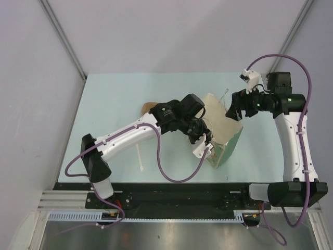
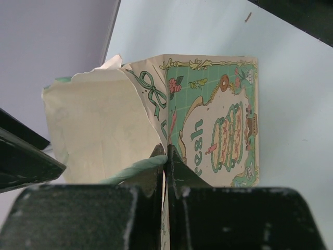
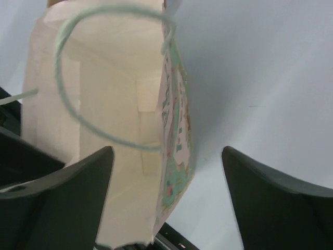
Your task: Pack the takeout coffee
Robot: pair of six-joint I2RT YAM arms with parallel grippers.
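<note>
Bag-opening step, by my read: coffee not yet packed, 2 tools working the mouth of the paper bag (image 1: 221, 130), which stands upright mid-counter (image 1: 119, 94).

Left of the bag: white stir stick (image 1: 140, 156) flat on the counter, and a brown shape (image 1: 148, 108) mostly hidden behind the left arm. Cannot tell if that is carrier or cup. The takeout coffee is not clearly visible in any view; nothing shows inside the bag.

Left tool (image 1: 205, 141) at the bag's near edge, fingers pressed together and pinching the bag rim with a bit of green handle; the wrist view shows the pinch (image 2: 165, 151).

Bag print: green and cream, bow, cake-stand drawing, cursive letters "resh", likely part of "fresh". No brand readable.

Right tool (image 1: 232, 110) at the bag's far-right edge, fingers spread wide (image 3: 166, 151), gripping nothing; bag mouth and green string handle (image 3: 57, 52) sit right in front of it.

Next move, as I judge it: the right tool needs to close on the opposite rim and pull the mouth wide, then the cup goes in upright, lid on. Thin paper, already ragged at the rim, may tear.
</note>
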